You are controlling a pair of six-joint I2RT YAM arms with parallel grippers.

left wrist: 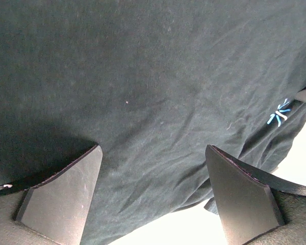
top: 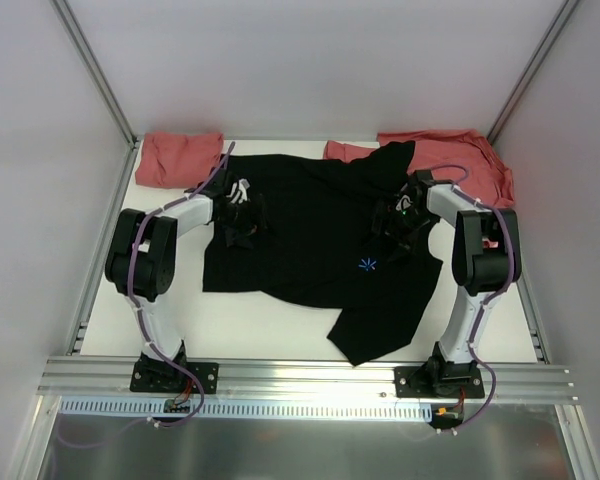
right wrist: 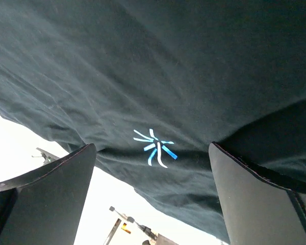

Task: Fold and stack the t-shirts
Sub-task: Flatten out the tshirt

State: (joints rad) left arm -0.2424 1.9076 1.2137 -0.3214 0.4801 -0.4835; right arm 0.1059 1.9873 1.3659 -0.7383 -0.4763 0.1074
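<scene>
A large black t-shirt (top: 315,235) lies spread across the white table, its light-blue starburst mark (top: 369,264) toward the right; one sleeve hangs toward the front edge. A salmon-red t-shirt (top: 180,156) lies folded at the back left, another salmon-red t-shirt (top: 470,160) lies rumpled at the back right. My left gripper (top: 242,232) hovers open over the black shirt's left part; the cloth (left wrist: 153,102) fills its view, nothing between the fingers (left wrist: 66,194). My right gripper (top: 395,238) stands open over the right part, the starburst (right wrist: 154,146) between its fingers (right wrist: 255,204).
Grey walls with metal posts close in the table on the left, back and right. An aluminium rail (top: 300,378) carries both arm bases along the front edge. Bare white table (top: 260,320) shows in front of the black shirt.
</scene>
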